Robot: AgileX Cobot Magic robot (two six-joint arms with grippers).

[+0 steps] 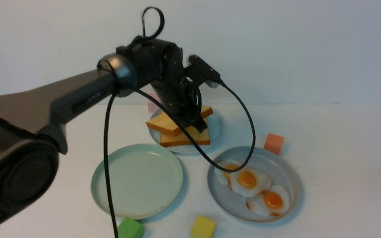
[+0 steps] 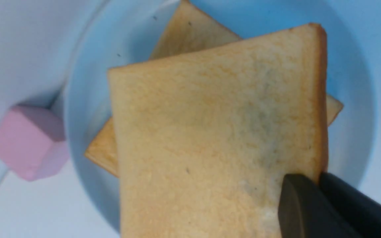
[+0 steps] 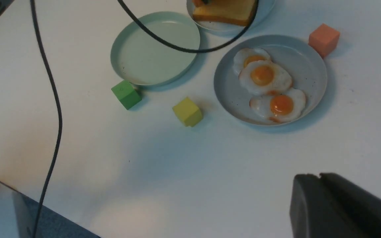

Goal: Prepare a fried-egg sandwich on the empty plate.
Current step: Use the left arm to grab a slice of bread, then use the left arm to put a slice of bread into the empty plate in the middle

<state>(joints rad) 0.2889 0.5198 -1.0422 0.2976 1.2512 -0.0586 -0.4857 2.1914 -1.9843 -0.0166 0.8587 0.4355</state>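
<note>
Nearest of all, well short of the mint-green plate [image 1: 144, 178] and above bare white table [image 3: 210, 185]: right gripper [image 3: 319, 177], fingers pressed together, nothing between them.

Just beside that plate's near rim: green cube [image 1: 130, 228]. A little farther right, apart from the rim: yellow cube [image 1: 203, 227].

Mint-green plate itself bare inside, crossed on its left part by a black cable [image 1: 106, 158] hanging from the left arm [image 1: 78, 96].

Right of the mint-green plate, rims near but apart: grey plate [image 1: 286, 172] carrying 3 fried eggs [image 1: 246, 180], overlapping, strung in a slanting row from far-left to near-right. Same cable looped in front of the farthest egg. Beyond the grey plate, farther right of the mint-green plate: orange cube [image 1: 274, 143].

Just behind the mint-green plate's far-right rim: sky-blue plate [image 1: 216, 127] with 2 toast slices. Lower toast slice [image 1: 184, 139] flat, 1 crust edge facing the mint-green plate. Upper toast slice [image 1: 164, 125] askew across it, turned cornerwise, 1 corner pointing toward the mint-green plate's left side. Both square, so no long axis to name. Far parts of both hidden in the front view by the left arm's wrist.

Left gripper [image 2: 317, 178] down on the upper slice, jaws closed on 1 crust edge, 1 finger on the top face.

Farthest back on the table, just past the sky-blue plate's rim: pink cube [image 2: 28, 142].
</note>
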